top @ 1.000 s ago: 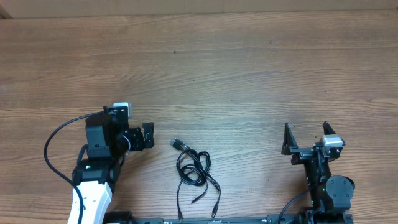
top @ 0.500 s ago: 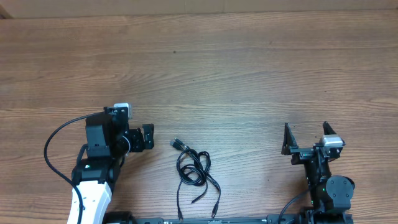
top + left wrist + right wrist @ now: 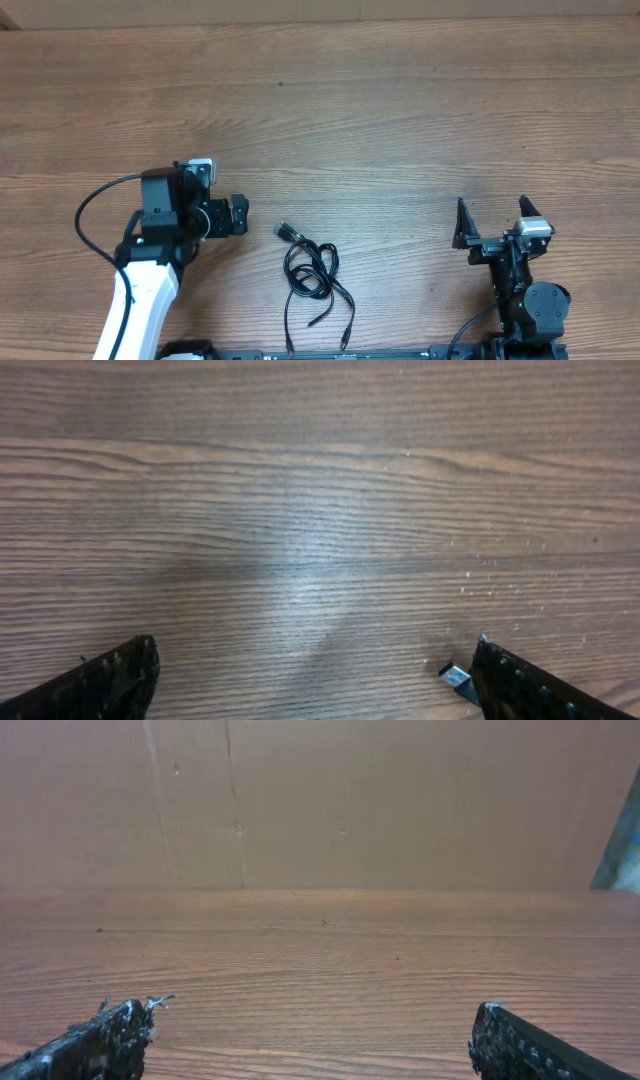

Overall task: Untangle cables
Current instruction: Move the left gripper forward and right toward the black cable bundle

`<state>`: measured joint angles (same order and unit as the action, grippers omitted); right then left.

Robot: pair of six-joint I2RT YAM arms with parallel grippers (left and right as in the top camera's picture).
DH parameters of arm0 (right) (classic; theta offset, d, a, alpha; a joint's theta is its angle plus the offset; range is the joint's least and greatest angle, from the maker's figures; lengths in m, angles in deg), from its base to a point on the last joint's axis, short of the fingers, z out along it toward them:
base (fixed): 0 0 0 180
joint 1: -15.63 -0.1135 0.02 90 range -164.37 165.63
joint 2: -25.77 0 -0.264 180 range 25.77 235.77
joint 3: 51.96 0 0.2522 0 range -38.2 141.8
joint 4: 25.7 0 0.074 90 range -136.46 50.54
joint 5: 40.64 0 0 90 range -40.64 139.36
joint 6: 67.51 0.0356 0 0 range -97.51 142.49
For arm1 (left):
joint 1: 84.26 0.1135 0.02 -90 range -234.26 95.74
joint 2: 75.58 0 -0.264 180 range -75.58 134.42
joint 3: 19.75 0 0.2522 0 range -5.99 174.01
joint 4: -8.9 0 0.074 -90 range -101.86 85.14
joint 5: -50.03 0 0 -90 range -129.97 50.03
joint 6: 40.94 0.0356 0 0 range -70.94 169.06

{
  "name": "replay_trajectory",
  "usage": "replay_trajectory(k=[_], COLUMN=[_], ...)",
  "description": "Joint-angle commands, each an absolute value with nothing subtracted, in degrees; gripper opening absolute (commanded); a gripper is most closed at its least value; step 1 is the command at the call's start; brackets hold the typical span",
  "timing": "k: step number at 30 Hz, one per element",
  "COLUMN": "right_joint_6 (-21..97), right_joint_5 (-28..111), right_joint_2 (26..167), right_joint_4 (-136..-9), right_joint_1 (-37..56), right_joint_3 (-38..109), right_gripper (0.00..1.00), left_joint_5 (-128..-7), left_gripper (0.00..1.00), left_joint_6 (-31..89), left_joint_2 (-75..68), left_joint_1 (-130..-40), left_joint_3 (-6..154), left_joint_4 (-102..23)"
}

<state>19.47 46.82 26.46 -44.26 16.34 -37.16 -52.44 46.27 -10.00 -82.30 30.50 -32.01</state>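
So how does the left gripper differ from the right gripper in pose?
The left gripper points sideways toward the cables and sits near them; the right gripper points up-table, far from them. The left gripper tilts down at the table; the right gripper lies level across it. Both are open and empty.

Left arm (image 3: 140, 300): white link, black housing, looping black cable (image 3: 82, 222). Right arm (image 3: 525, 300): black; right tool (image 3: 491, 212) black fingers.

Extends the left arm (image 3: 140, 290) in from the near-left edge, white forearm slanting upward, wrist turned rightward, left fingers (image 3: 238, 214) spread wide and empty. Sets the right arm (image 3: 528, 300) at the near-right edge, right fingers (image 3: 462, 224) parted wide, empty, pointing toward the far side.
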Motion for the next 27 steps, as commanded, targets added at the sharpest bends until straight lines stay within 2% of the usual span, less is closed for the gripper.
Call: replay_trajectory(k=[1,17,27], right_joint_6=[19.47,19.47,19.47], right_joint_5=[47.36,47.36,47.36], right_joint_2=[26.0,26.02,26.0], right_joint_4=[-44.13,-44.13,-44.13], right_joint_1=[16.56,16.56,16.56], right_joint_3=[-37.73,-37.73,-37.73], right_gripper=[1.0,1.0,1.0], left_joint_5=[-53.53,-53.56,-58.02], left_gripper=[1.0,1.0,1.0], left_joint_6=[47.84,54.23,54.18], left_joint_2=[-7.75,-5.08,-5.08], left_joint_1=[-84.03,-92.25,-92.68], left_joint_3=[33.16,35.18,35.18], left_joint_4=[-32.61,-33.3,-31.47])
